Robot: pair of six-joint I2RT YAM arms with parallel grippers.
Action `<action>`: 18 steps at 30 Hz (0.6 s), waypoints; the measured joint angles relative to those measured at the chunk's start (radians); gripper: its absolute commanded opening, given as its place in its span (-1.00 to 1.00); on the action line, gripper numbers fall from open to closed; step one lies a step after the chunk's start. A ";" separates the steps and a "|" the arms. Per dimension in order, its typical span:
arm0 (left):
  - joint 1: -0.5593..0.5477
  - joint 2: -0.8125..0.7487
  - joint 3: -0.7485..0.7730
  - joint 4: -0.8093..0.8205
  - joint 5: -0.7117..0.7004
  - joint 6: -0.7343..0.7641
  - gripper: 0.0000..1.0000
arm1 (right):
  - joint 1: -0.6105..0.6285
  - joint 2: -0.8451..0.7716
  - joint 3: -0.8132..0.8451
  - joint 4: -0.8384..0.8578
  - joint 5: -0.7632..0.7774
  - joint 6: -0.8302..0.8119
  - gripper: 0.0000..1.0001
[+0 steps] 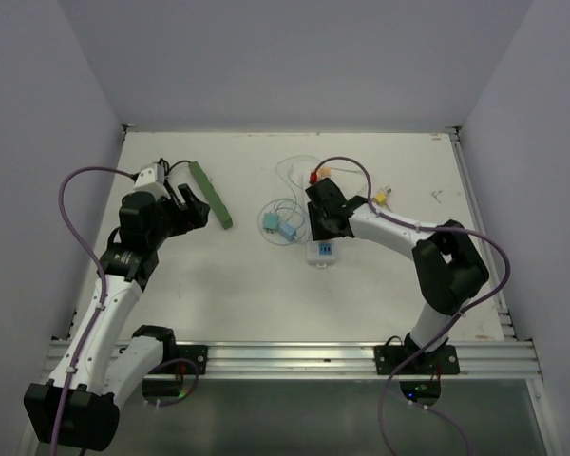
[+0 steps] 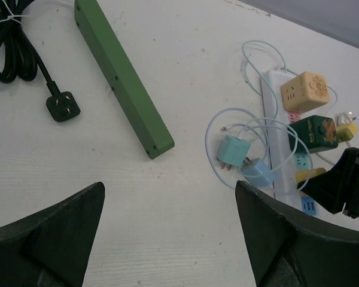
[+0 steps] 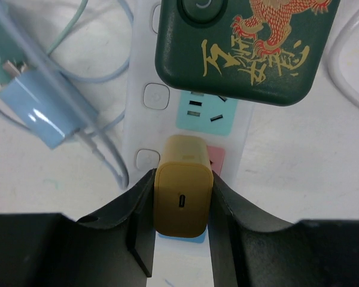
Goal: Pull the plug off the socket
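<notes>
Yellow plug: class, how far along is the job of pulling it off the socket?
Done: the right tool is shut around the yellow plug. In hand: that grip. Left: the pull itself; the plug appears seated in the white power strip. The left tool hangs open, apart.

You have mustard plug [image 3: 183, 202]: matt, smooth plastic. Dark green adapter [image 3: 245, 54]: satin plastic, metallic gold print. White power strip [image 3: 145, 128]: smooth plastic, faint sheen. Light blue charger [image 3: 45, 116]: glossy, catches light. Your table [image 2: 167, 227]: white, matt, finely grained. Green power strip [image 2: 122, 78]: matt plastic.
</notes>
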 measured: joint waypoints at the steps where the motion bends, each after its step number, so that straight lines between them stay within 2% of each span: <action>1: 0.000 -0.002 0.000 0.000 0.000 0.002 0.91 | 0.017 -0.012 -0.009 -0.006 -0.003 -0.004 -0.63; 9: 0.000 -0.005 0.000 0.002 0.048 0.007 0.95 | 0.173 -0.157 -0.109 -0.043 -0.056 -0.016 -0.63; 12: -0.002 -0.006 -0.006 0.021 0.095 0.007 0.89 | 0.213 -0.231 -0.174 -0.031 -0.100 -0.025 -0.64; 18: -0.051 -0.040 -0.126 0.131 0.192 -0.024 0.80 | 0.253 -0.344 -0.318 0.017 -0.147 -0.071 -0.66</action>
